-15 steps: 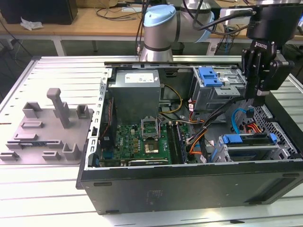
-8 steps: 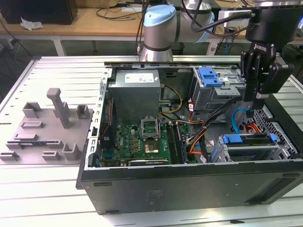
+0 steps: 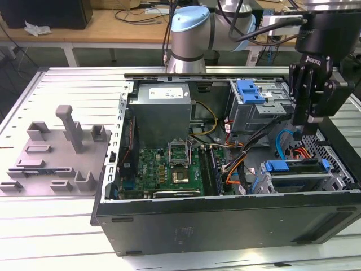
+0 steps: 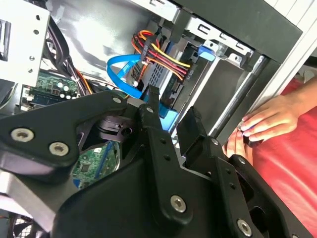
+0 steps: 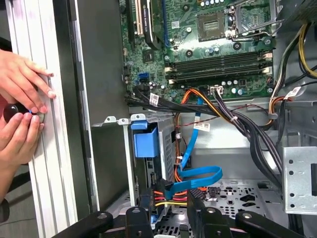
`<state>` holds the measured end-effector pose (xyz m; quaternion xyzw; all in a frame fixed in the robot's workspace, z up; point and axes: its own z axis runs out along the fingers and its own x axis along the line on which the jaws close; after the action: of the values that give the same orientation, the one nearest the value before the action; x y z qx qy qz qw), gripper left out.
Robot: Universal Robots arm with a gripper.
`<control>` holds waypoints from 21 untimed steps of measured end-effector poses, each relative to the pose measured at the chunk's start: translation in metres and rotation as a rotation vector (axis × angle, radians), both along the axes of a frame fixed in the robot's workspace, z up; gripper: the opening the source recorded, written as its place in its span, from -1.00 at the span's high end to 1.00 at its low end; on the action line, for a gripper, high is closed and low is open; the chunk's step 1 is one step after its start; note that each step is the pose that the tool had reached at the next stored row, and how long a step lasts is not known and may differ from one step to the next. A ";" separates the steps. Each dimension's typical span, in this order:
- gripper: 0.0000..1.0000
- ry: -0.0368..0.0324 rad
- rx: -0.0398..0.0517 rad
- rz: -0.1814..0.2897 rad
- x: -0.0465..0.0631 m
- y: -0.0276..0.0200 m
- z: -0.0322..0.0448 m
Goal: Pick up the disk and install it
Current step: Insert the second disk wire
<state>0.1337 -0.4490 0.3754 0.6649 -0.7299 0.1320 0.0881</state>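
Note:
The disk (image 3: 297,173) lies flat in the bay at the front corner of the open computer case, on the exterior view's right, with its blue frame showing at both ends. In the first wrist view, the blue frame's tab (image 5: 146,141) sticks out of that bay. My gripper (image 3: 300,125) hangs above the case, just behind the disk and clear of it. Both wrist views show its black fingers (image 5: 137,220) apart, with cables visible in the gap and nothing held. My gripper (image 5: 168,218) is open and stands over the blue data cable (image 5: 198,174).
A person's hands (image 5: 22,99) rest on the table rail beside the case wall, near the disk bay. A grey drive cage with a blue latch (image 3: 251,90) and the power supply box (image 3: 163,110) sit at the back. A grey fixture (image 3: 62,147) stands on the exterior view's left.

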 end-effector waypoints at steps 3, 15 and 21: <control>0.15 -0.0001 0.0001 -0.020 0.000 -0.0002 -0.0001; 0.15 0.0447 -0.0010 -0.032 0.005 -0.0001 -0.0011; 0.15 0.0447 -0.0009 -0.032 0.005 -0.0003 -0.0036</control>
<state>0.1387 -0.4494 0.3718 0.6560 -0.7381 0.1160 0.1068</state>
